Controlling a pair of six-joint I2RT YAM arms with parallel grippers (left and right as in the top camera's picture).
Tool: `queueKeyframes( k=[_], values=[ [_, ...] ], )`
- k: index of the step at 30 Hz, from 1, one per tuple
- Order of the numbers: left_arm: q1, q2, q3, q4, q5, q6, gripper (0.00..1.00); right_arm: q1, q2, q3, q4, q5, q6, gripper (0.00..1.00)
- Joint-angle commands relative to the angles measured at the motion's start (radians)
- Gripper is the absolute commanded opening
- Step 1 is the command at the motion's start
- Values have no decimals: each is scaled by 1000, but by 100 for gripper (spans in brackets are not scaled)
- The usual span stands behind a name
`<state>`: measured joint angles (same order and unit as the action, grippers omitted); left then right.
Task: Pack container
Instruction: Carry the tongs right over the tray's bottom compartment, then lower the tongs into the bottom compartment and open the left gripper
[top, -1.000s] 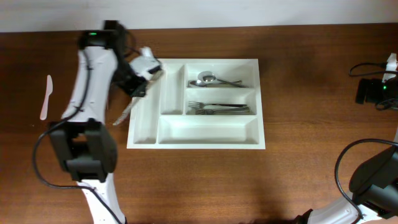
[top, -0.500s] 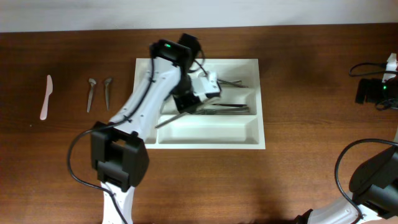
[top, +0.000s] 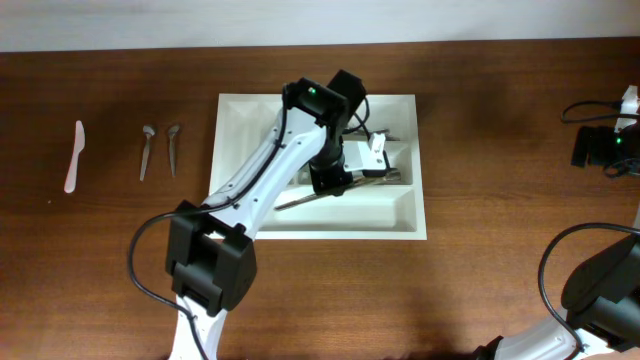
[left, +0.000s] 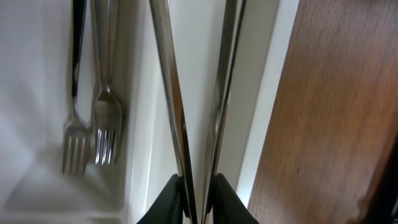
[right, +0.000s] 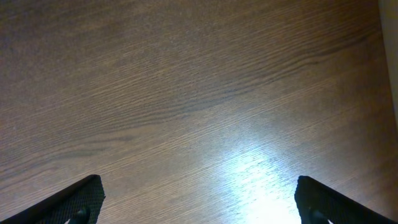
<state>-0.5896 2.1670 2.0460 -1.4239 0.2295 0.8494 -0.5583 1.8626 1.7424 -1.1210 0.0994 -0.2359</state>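
The gripper (left: 198, 196) is clamped on two slim metal utensils (left: 174, 99) that run up over the tray (left: 264, 93). Two forks (left: 107, 124) lie in the compartment to their left. The table (left: 336, 112) shows at right.

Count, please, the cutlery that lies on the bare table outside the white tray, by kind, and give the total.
White plastic knife: 1
Metal spoons: 2
Total: 3
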Motion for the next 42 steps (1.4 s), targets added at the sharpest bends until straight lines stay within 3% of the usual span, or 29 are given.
queueKeyframes(
  k=[1, 9, 23, 42],
  values=[
    [-13, 39, 19, 5, 20, 20, 14, 2, -2, -2, 0, 5, 5, 99],
    [-13, 48, 17, 51, 19, 20, 20, 2, -2, -2, 0, 5, 6, 99],
    [-14, 171, 17, 8, 74, 20, 20, 2, -2, -2, 0, 6, 5, 99],
    [-47, 178, 17, 6, 138, 22, 20, 2, -2, -2, 0, 5, 5, 98]
  ],
)
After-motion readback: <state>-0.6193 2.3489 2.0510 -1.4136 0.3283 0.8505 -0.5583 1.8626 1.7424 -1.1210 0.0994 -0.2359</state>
